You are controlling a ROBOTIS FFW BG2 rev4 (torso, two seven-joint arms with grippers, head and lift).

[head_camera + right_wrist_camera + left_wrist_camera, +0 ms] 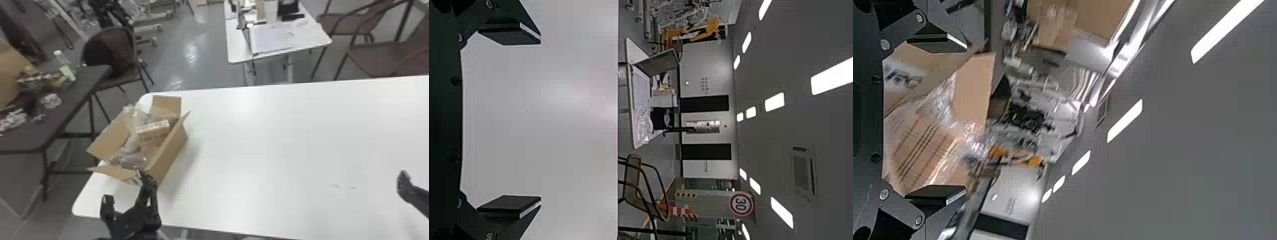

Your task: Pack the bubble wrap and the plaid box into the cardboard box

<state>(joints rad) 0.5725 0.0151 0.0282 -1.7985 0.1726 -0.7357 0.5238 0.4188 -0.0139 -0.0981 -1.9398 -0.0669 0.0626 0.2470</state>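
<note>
Clear plastic bubble wrap [130, 159] seemingly cushions the tan plaid box [154, 132] inside the brown cardboard box [170, 154], black left gripper [126, 187] and right gripper [540, 120] both spread apart.

Left hand [126, 189], right hand [406, 187] seemingly spread

place: looks like a robotics lab or open workroom | orange machinery [701, 33] at back | wheeled metal frames [148, 28] | glossy grey floor [204, 63] | white worktable [287, 143], second desk [237, 56] w/ laptop [658, 62] | ceiling strip lights [832, 76] | round red-ringed sign [733, 204]
</note>
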